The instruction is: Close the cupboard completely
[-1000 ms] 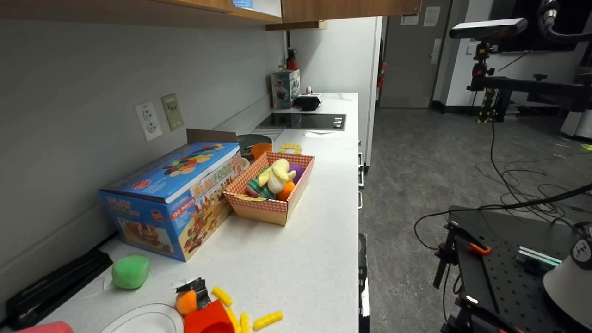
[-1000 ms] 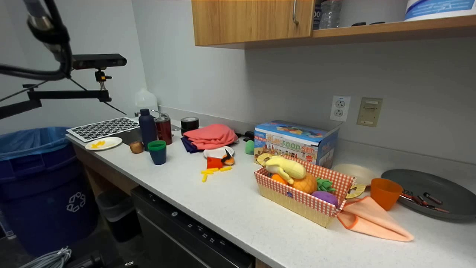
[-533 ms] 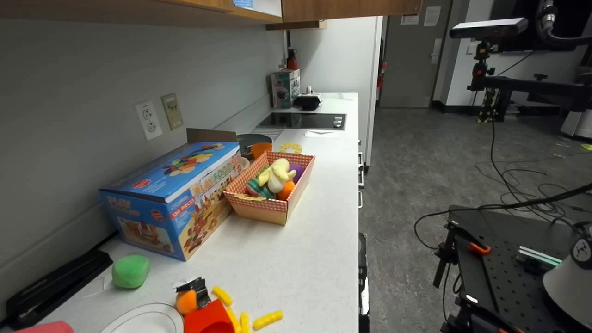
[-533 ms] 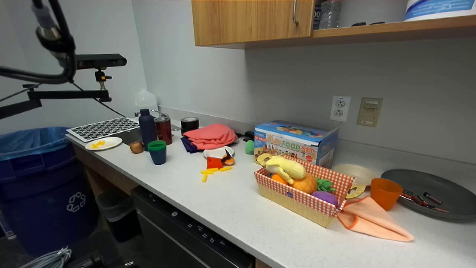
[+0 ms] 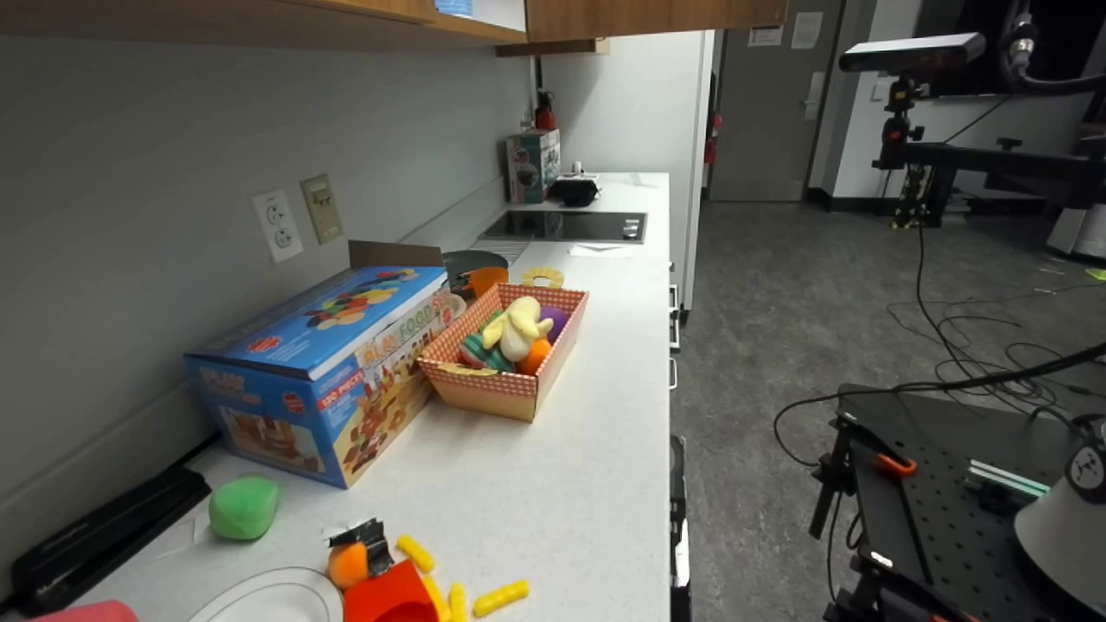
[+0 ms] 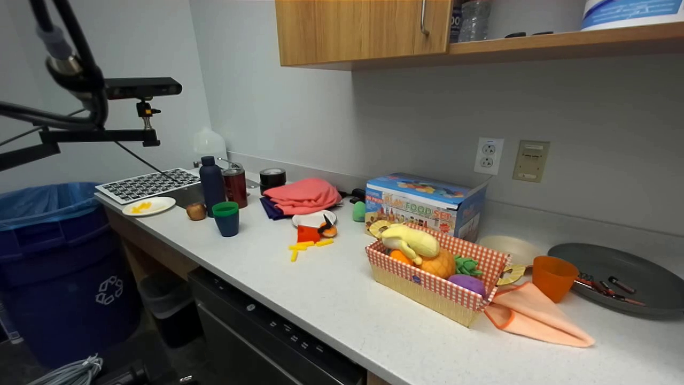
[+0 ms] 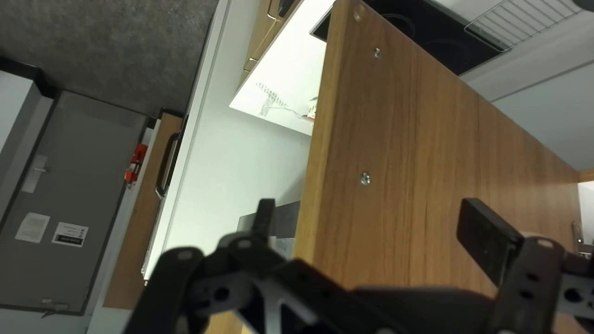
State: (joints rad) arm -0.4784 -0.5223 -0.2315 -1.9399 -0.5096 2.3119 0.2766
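Up on the wall (image 6: 422,123), over the white counter (image 6: 320,289), there's the cupboard (image 6: 363,32), and yeah, it's open. One bay shows its insides: a clear bottle (image 6: 474,21) and a white-and-blue container (image 6: 633,15). In an exterior view the wooden door (image 5: 657,17) juts way out from the cupboard front. The wrist view has the door up close, inner face and all, with a couple of screws (image 7: 365,178) in it. The gripper (image 7: 370,206) is spread wide: one finger (image 7: 264,218) shows past the door's edge, the other in front of the wood. Can't tell if either touches it, tbh.

Below the cupboard sits the blue box (image 6: 427,206), with the red-checked basket (image 6: 417,293) just beside it, plush banana (image 6: 414,240) on top of the toy fruit (image 6: 438,264). Peach cloth (image 6: 534,315), orange cup (image 6: 553,278) and dark dish (image 6: 652,278) are near one end of the basket; down the counter past the box you've got a pink cloth (image 6: 304,193), navy bottle (image 6: 212,184) and red tumbler (image 6: 235,188). Blue recycling bin (image 6: 64,289) stands at the counter's end.
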